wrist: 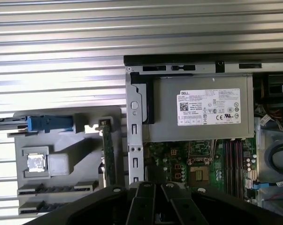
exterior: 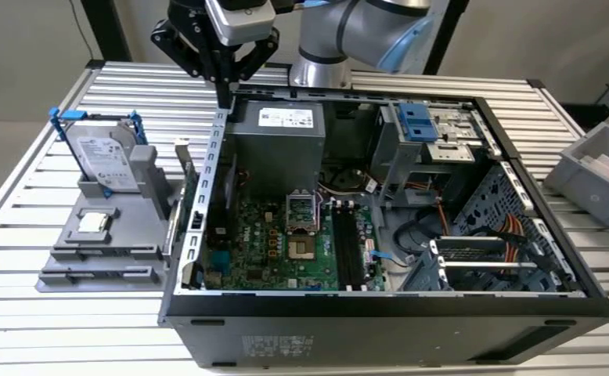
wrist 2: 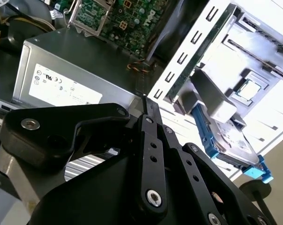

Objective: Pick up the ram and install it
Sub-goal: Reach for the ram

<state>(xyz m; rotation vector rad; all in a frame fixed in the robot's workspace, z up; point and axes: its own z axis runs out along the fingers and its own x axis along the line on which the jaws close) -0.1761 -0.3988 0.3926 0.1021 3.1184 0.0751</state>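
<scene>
A ribbed metal table (exterior: 54,321) is carrying your whole setup, with the open computer case (exterior: 388,329) toward the exterior view's right and a grey holder (exterior: 85,252) just beside it on the left. An expansion card is standing on its long edge in that holder, close to the case wall, probably so it can be pinched across its thin faces from above. In the first wrist view it is showing as a narrow green strip (wrist: 107,154). Your gripper (exterior: 224,95) is hanging over the case's rear corner, apart from the card, its fingers pressed together on nothing. The long black slots (exterior: 351,243) on the board are sitting bare. The holder is swallowing the card's lower edge, and the slot latches are too small for you to judge.
</scene>
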